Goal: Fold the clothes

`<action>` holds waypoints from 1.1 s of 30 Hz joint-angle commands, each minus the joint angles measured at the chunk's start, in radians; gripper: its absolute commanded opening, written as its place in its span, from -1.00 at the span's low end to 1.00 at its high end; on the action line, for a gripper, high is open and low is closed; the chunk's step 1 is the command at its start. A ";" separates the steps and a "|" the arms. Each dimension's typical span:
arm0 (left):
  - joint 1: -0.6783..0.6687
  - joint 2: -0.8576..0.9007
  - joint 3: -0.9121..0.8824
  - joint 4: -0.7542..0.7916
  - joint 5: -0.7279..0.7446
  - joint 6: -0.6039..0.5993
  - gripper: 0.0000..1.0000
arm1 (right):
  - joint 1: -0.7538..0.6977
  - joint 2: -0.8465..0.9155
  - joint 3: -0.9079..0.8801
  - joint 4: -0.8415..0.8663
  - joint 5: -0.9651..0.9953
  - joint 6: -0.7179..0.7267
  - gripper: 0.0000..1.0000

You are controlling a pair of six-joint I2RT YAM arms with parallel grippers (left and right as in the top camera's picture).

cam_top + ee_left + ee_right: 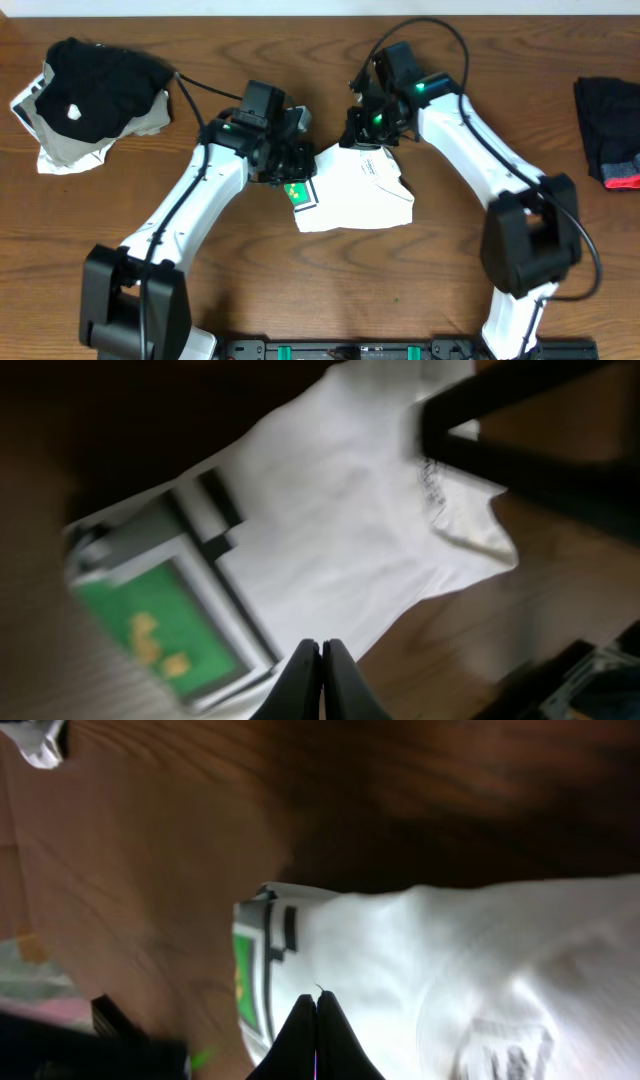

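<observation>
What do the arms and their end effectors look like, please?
Both arms have white links with black joints and bases: left arm, right arm. Black cables loop from each wrist beside green lights. The left end effector and right end effector are slim, black, pointed.

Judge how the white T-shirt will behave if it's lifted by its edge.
Probably floppy: the white T-shirt lies in soft creases and folded layers, so it should sag between grip points. Likely light, being thin cloth. Its layers may slide apart on the smooth wooden table.
</observation>
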 commanded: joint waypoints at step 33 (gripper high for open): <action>0.056 0.447 -0.011 0.045 0.040 0.143 -0.88 | -0.116 0.274 -0.011 0.008 0.017 -0.044 -0.98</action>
